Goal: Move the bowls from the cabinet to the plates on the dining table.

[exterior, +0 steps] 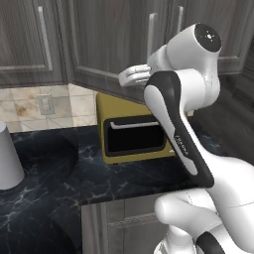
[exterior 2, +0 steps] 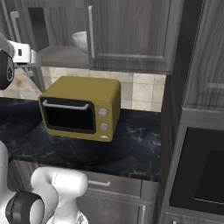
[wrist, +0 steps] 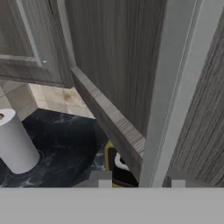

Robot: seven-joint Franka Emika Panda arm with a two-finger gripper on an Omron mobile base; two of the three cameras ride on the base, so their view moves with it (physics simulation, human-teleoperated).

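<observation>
The cabinet (exterior 2: 131,35) hangs above the counter, and its left compartment stands open. On the shelf inside sits a grey-white marbled bowl (exterior 2: 80,40), partly hidden by the neighbouring door. My gripper (wrist: 138,180) is raised at the swung-out door. That door's long silver bar handle (wrist: 175,87) passes between the two fingertips. The right fingertip (wrist: 177,179) is at the bar, while a gap remains on the left side, so the jaws are open around the handle. The plates and the dining table are out of view.
A yellow toaster oven (exterior 2: 81,107) stands on the black marble counter (exterior 2: 135,148) right below the cabinet. At the left stands a white paper-towel roll (exterior: 7,158). A black oven front (exterior 2: 201,170) is at the right. My arm (exterior: 173,129) crosses in front of the toaster oven.
</observation>
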